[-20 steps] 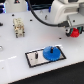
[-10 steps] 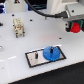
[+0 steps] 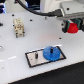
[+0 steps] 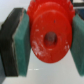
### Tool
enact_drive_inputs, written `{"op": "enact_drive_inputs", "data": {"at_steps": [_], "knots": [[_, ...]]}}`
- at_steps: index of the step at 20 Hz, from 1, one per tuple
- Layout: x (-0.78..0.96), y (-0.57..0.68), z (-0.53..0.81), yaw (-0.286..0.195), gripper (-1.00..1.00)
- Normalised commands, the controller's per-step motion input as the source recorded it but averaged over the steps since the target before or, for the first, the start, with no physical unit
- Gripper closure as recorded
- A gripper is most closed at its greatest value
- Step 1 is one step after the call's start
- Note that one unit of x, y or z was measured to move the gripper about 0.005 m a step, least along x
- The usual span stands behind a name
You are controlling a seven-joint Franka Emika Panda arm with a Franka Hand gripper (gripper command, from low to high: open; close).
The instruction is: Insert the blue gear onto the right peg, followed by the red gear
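The red gear [image 3: 73,27] hangs in my gripper [image 3: 72,26], raised above the table at the exterior view's right. In the wrist view the red gear [image 4: 50,35] fills the frame, and my gripper [image 4: 50,42] is clamped on it with a teal pad [image 4: 19,44] on each side. The blue gear [image 3: 51,53] lies flat on the right end of the grey black-rimmed plate [image 3: 32,61], around the right peg [image 3: 51,49], which sticks up through its hub. My gripper is behind and to the right of the plate, well above it.
A shorter pin [image 3: 37,56] stands on the plate's left part. A beige block-like object [image 3: 19,26] sits at the back left of the white table [image 3: 15,70]. The arm's white body [image 3: 55,6] spans the top.
My gripper has risen slightly and moved to the left with the red gear in it. The blue gear and plate have not moved.
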Motion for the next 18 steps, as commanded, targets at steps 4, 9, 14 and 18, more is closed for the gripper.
{"op": "enact_drive_inputs", "data": {"at_steps": [4, 9, 14, 18], "knots": [[0.57, -0.37, 0.23, 0.0, 1.0], [0.67, -0.33, 0.12, 0.0, 1.0], [0.63, -0.31, 0.09, 0.0, 1.0], [0.55, -0.26, 0.01, 0.0, 1.0]]}}
